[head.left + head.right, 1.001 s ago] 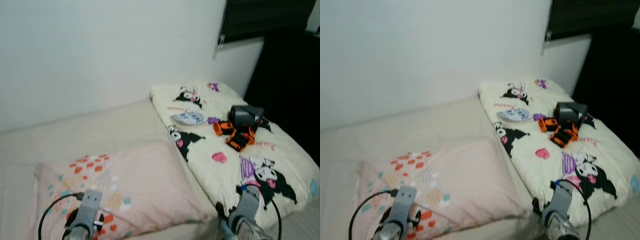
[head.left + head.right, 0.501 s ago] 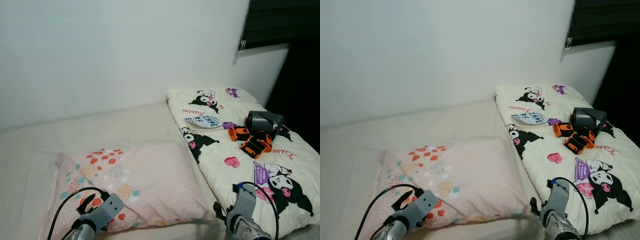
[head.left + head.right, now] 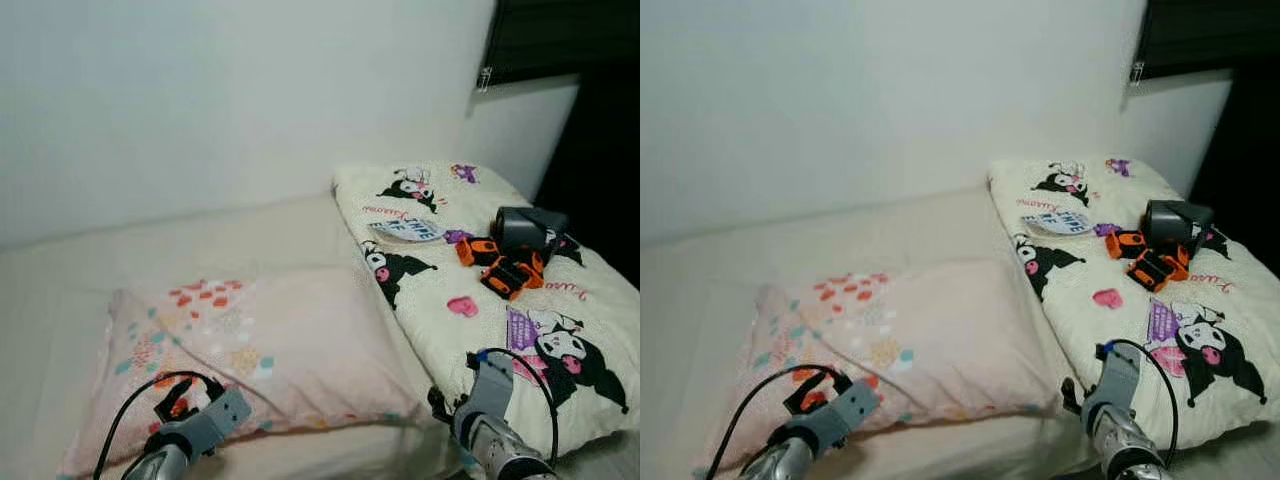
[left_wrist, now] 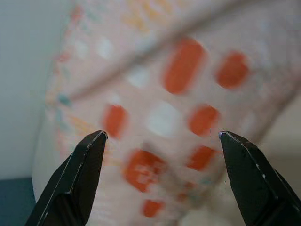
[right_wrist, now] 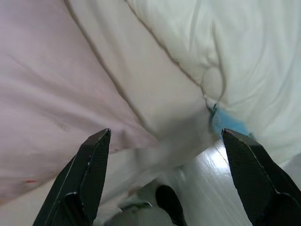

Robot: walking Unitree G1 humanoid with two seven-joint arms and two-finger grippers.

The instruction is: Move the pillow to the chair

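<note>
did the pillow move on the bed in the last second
Cannot tell: the camera shifted. The pillow still lies against the cartoon blanket, as before.

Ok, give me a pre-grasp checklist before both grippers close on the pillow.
1. Left gripper open: ok, fingers spread wide.
2. Left gripper aimed at the pink pillow: ok, dotted fabric lies between the tips.
3. Right gripper open: ok.
4. Right gripper lined up with the pillow's corner, not the cartoon-print quilt: cannot tell, both lie ahead of it.
5. Nothing lying on the pillow: ok.
6. Chair located: cannot tell.
</note>
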